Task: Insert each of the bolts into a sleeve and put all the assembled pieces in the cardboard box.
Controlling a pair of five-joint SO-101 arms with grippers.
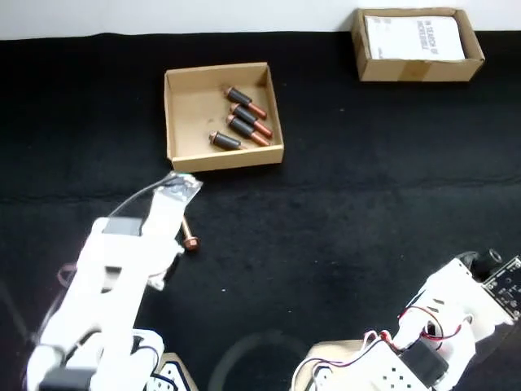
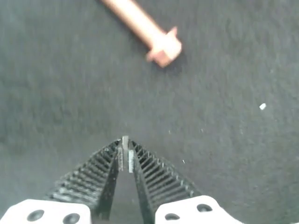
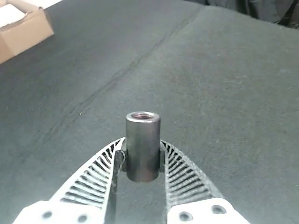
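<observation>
Right wrist view: the right gripper (image 3: pixel 142 154) pinches an upright sleeve (image 3: pixel 143 133). Left gripper (image 2: pixel 125 151), jaws pressed together, hangs near the loose bolt (image 2: pixel 156 44), not far from the cardboard box (image 1: pixel 186 110).

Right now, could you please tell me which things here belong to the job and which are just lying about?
Job: loose bolt; sleeve in the right gripper; cardboard box; four assembled pieces inside it.
Lying about: second box holding printed paper.

The cloth (image 1: pixel 366 204) is matt, the bolt (image 2: pixel 141 26) coppery metal, the sleeve (image 3: pixel 143 144) smooth dull metal.
</observation>
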